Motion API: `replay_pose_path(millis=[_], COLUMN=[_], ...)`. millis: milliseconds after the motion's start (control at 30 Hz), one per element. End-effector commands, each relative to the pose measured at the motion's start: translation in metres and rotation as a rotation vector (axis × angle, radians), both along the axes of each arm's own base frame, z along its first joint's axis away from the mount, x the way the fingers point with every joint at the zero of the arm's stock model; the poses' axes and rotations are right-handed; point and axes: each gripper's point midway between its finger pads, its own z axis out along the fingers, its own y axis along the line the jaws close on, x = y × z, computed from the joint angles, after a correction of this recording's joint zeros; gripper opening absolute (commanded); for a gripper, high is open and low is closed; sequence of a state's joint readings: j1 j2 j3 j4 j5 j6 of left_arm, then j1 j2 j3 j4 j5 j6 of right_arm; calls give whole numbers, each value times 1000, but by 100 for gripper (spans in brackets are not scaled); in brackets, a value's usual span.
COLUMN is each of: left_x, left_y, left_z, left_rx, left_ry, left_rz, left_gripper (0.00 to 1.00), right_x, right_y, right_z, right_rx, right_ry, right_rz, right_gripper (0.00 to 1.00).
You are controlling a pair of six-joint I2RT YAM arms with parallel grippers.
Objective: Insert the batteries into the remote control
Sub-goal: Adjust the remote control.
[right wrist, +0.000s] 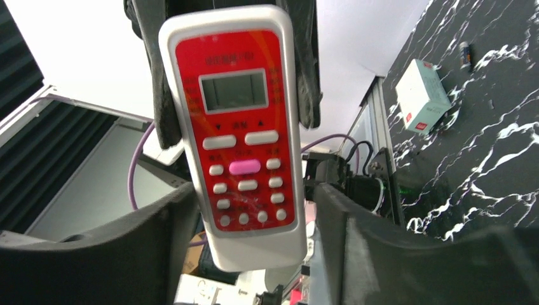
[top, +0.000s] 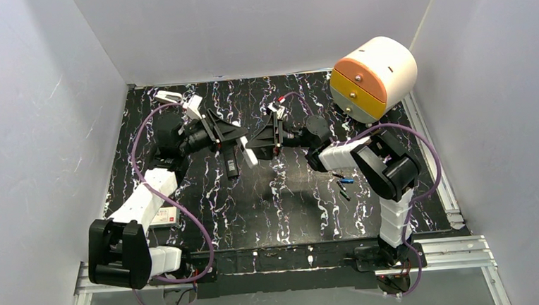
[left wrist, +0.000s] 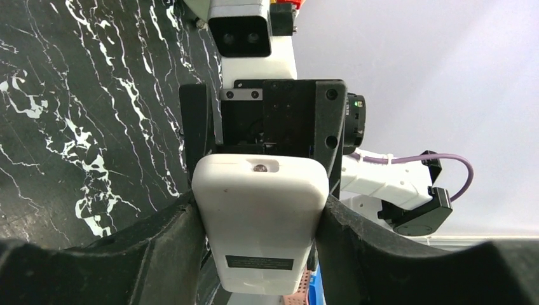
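The remote (left wrist: pixel 260 222) is white with a red button face (right wrist: pixel 238 127). My left gripper (left wrist: pixel 257 222) is shut on its sides and holds it in the air above the middle of the table (top: pixel 250 156). My right gripper (right wrist: pixel 254 203) faces the left one (top: pixel 255 143). It is open, with one finger on each side of the remote's lower end and a gap showing on the right side. Several tiny batteries (top: pixel 343 185), black, blue and green, lie loose on the table by the right arm.
A white box with a red label (top: pixel 163 215) lies near the left arm; it also shows in the right wrist view (right wrist: pixel 421 95). A round white, orange and yellow drawer unit (top: pixel 375 75) stands at the back right. A dark oblong object (top: pixel 231 166) is below the grippers.
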State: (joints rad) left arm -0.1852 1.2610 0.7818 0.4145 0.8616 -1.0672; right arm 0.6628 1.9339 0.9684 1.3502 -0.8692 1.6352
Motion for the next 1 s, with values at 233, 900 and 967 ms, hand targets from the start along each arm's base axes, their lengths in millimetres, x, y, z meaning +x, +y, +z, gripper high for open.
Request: replay_pose_path(millis=[233, 900, 967], left_x=[15, 16, 15], left_y=[23, 31, 30], left_z=[-24, -30, -22], left_rx=[67, -32, -21], left_ry=[218, 462, 430], left_rz=[236, 363, 344], left_gripper=[0, 0, 0], right_x=[49, 22, 21], right_y=[-14, 1, 2], right_z=[-27, -11, -9], right_rx=[-475, -577, -566], right_ry=[-482, -763, -747], right_rz=[-429, -586, -591], right_gripper=[89, 47, 37])
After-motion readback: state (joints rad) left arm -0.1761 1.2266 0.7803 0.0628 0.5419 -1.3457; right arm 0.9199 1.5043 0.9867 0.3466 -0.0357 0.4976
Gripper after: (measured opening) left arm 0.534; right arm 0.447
